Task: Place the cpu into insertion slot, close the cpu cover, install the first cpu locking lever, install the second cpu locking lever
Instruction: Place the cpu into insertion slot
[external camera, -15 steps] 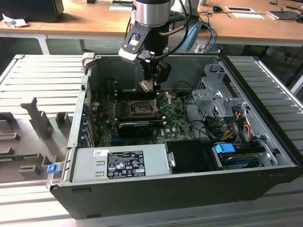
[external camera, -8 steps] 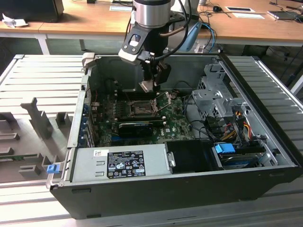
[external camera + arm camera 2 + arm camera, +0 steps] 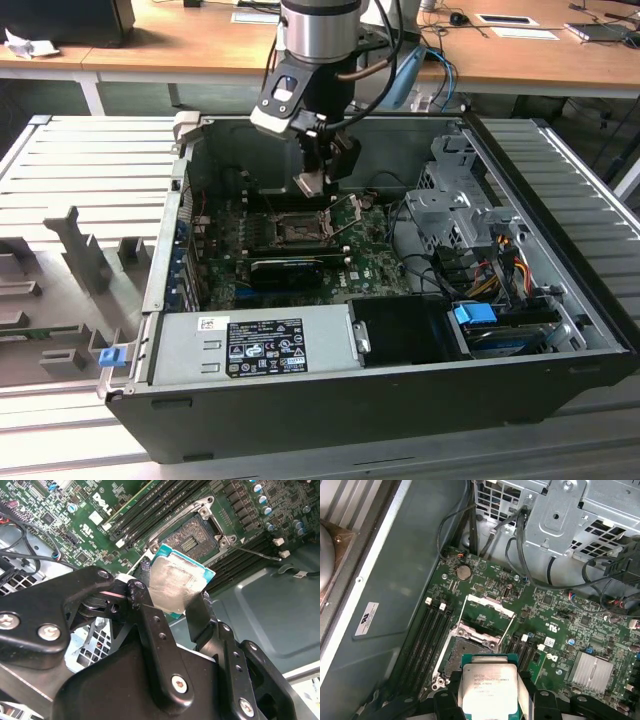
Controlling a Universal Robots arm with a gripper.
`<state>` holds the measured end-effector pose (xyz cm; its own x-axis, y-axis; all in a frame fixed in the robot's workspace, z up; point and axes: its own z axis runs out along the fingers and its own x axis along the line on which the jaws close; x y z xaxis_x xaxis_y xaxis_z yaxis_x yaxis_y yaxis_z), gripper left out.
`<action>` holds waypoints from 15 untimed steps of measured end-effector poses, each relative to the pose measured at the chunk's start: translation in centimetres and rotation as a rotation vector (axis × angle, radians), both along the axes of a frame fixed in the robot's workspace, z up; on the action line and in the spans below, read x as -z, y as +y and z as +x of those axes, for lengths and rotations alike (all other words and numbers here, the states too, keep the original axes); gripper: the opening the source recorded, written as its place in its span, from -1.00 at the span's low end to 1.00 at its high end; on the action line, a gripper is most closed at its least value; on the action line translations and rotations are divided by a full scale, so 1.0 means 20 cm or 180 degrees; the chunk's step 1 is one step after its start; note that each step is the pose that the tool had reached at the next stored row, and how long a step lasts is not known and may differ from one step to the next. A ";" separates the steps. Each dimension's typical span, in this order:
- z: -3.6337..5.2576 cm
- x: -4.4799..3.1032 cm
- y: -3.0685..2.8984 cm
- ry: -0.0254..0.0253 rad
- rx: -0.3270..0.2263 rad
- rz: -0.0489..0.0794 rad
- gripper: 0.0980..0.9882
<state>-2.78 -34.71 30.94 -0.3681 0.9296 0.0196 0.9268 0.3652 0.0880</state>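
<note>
1. While the cpu [image 3: 177, 582] is clamped by two opposite edges between the fingers of the gripper [image 3: 169, 600], it is held in the air over the board [image 3: 560, 630], its pale metal face turned toward the wrist cameras.
2. In the exterior view the gripper is seen reaching down into the open case [image 3: 350, 410], close above the slot [image 3: 297, 228]; a gap is left between cpu and slot.
3. In both wrist views the slot is shown bare, with its dark contact field exposed and nothing seated in it.
4. The cover [image 3: 490, 605] is swung up and stands open at one side of the slot, so the opening is not blocked.
5. The levers [image 3: 508, 627] are seen as thin rods, released and standing off on either side of the slot.
6. The first step is judged to be under way and not finished: the cpu has been brought near the slot but is not yet seated.
7. Closing the cover and latching both levers are judged to be left undone.
</note>
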 end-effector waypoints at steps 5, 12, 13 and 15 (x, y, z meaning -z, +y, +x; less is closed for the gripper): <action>0.000 0.009 0.000 0.0000 0.0000 0.0000 -0.04; 0.000 0.025 0.000 0.0000 0.0000 0.0000 -0.04; 0.000 0.027 0.000 0.0000 0.0000 0.0000 -0.04; 0.000 0.030 0.000 0.0000 0.0000 0.0000 -0.04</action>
<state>-2.78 -34.71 30.33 -0.3681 0.9296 0.0196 0.9268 0.3651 0.0879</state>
